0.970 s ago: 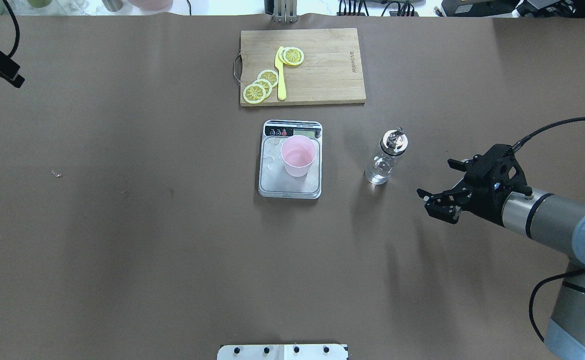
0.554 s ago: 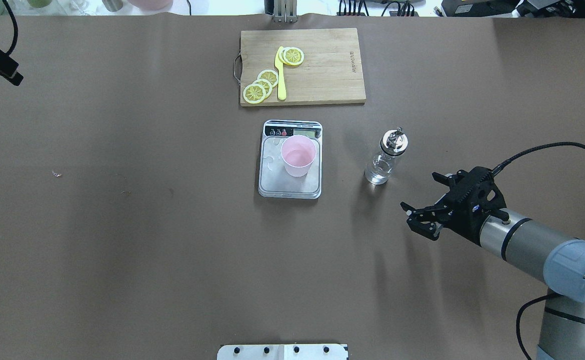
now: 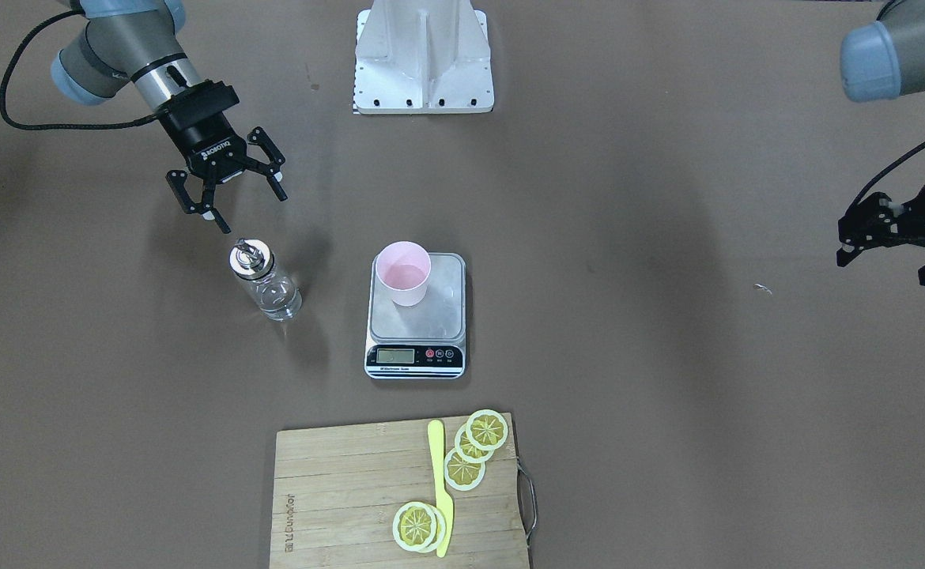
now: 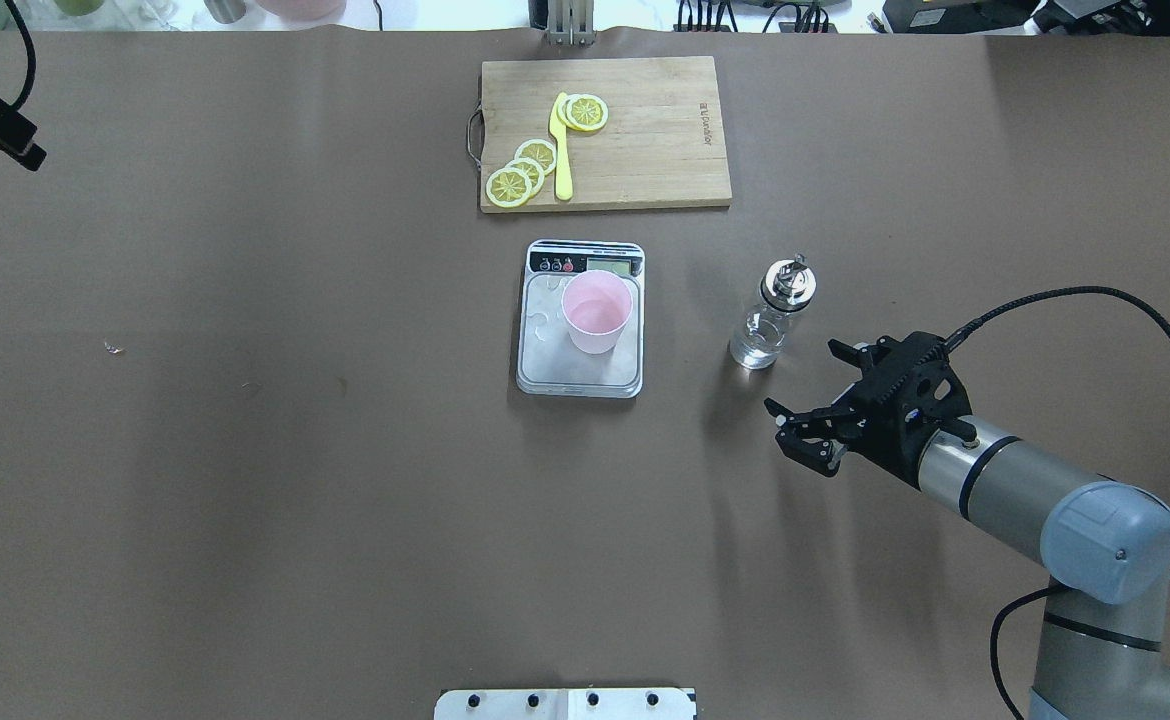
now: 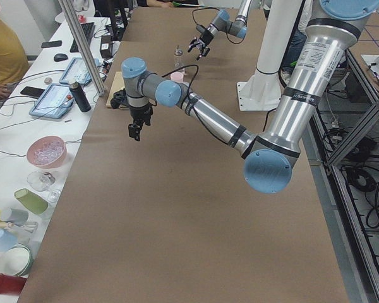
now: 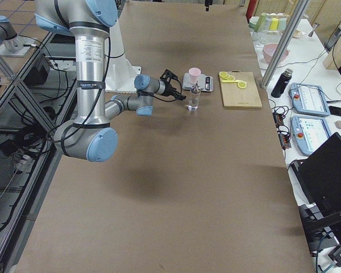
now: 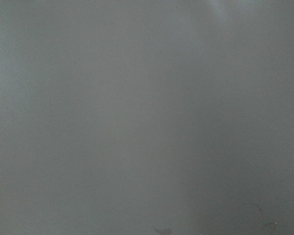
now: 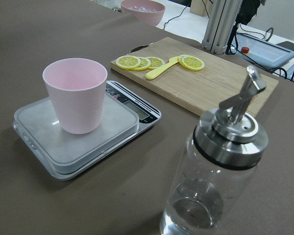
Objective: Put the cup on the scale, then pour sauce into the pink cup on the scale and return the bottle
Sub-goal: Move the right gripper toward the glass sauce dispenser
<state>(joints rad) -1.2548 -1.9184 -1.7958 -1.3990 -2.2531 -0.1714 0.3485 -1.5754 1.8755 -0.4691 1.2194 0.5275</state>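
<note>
The pale pink cup (image 4: 597, 315) stands upright on the silver scale (image 4: 545, 355) at mid-table; both also show in the right wrist view, the cup (image 8: 76, 95) on the scale (image 8: 115, 134). The clear glass bottle (image 4: 771, 318) with its silver spout stands on the table to the scale's right, close up in the right wrist view (image 8: 220, 181). My right gripper (image 4: 801, 377) is open and empty, just short of the bottle on the robot's side, not touching it. My left gripper (image 3: 881, 269) is open and empty, far off by the table's left edge.
A wooden cutting board (image 4: 645, 150) with lemon slices (image 4: 523, 172) and a yellow knife (image 4: 562, 150) lies beyond the scale. The robot's base plate (image 4: 565, 703) sits at the near edge. The left wrist view shows only brown table cover.
My right gripper, still open, has moved left and toward the robot's side, ending close to the bottle. The left gripper has not moved. Cup, scale and bottle have not moved.
</note>
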